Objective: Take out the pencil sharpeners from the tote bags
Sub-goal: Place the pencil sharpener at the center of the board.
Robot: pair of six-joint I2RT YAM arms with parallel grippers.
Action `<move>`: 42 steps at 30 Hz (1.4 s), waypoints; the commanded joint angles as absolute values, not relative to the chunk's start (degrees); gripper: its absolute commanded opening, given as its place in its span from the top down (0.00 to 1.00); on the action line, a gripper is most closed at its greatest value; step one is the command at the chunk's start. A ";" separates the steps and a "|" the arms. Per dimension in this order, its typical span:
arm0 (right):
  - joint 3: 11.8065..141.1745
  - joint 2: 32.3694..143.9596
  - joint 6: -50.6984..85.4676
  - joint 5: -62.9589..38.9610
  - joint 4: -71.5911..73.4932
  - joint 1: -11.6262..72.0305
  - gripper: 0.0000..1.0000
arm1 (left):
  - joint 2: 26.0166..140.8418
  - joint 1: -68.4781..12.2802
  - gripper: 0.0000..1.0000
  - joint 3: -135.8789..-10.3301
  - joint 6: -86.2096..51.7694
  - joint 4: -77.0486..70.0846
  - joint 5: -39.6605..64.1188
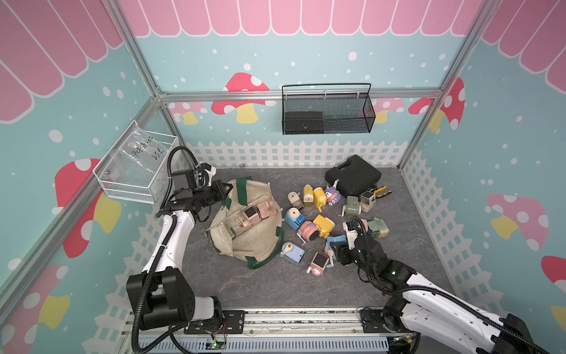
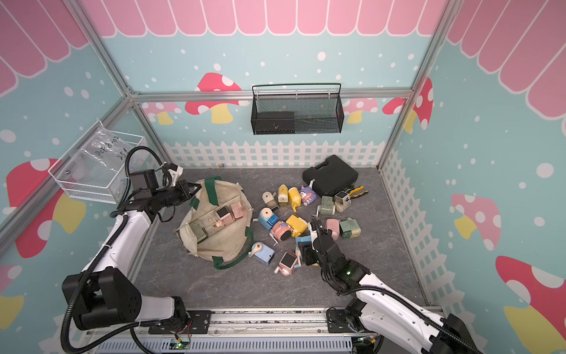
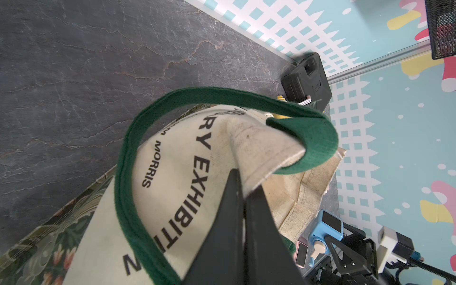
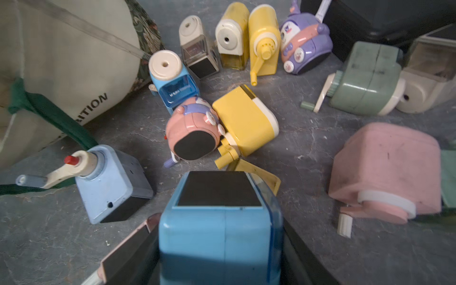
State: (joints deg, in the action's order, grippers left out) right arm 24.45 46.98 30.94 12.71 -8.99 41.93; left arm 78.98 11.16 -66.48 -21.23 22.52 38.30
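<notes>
Pencil sharpeners [image 1: 318, 223] lie scattered on the grey bench [image 1: 275, 285] just beside the tote bag [image 1: 254, 242]. There are more than a dozen, reaching back to the black plastic case [image 1: 352, 176] and the yellow-and-black pliers [image 1: 381, 191]. Three more show inside the bag's open mouth: two pink sharpeners [image 1: 250, 216] and a sage green sharpener [image 1: 229, 229]. The left hand [image 3: 240, 183] is pinched together on the bag's cream canvas rim, close to a dark green strap [image 3: 128, 172]. The right hand [image 4: 220, 229] is clamped on a blue sharpener [image 4: 222, 246], one finger on each side, among the scattered ones.
</notes>
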 commanded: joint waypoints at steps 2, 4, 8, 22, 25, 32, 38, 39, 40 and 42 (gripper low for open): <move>23.61 49.06 35.48 13.82 -9.85 41.31 0.59 | 78.89 10.72 1.00 -67.76 -21.01 23.03 38.13; 23.05 50.04 36.61 14.18 -9.44 41.24 0.59 | 78.84 10.80 1.00 -67.77 -21.05 23.02 38.07; 21.94 52.27 36.75 12.91 -6.54 40.78 0.60 | 78.86 10.75 1.00 -67.86 -21.06 23.03 38.25; 22.30 64.48 33.78 11.45 1.90 38.45 0.56 | 79.02 10.72 1.00 -67.77 -21.09 23.03 38.34; 23.10 64.86 33.09 10.42 1.57 38.32 0.43 | 79.03 10.77 1.00 -67.85 -21.09 23.04 38.32; 28.66 61.72 25.54 13.18 -5.53 38.28 0.21 | 79.03 10.64 1.00 -67.85 -21.09 23.08 38.56; 36.89 58.33 15.19 13.54 -10.35 38.30 0.17 | 78.67 10.57 1.00 -67.39 -22.14 21.21 40.82; 38.31 57.89 14.02 11.19 -9.70 38.39 0.19 | 78.55 10.59 1.00 -67.26 -22.23 20.98 40.90; 39.67 57.82 13.13 8.32 -9.08 38.37 0.20 | 78.40 10.56 1.00 -67.24 -22.24 20.85 40.95; 43.86 59.06 12.98 2.26 -8.29 38.96 0.23 | 78.31 10.54 1.00 -67.15 -22.24 20.74 40.93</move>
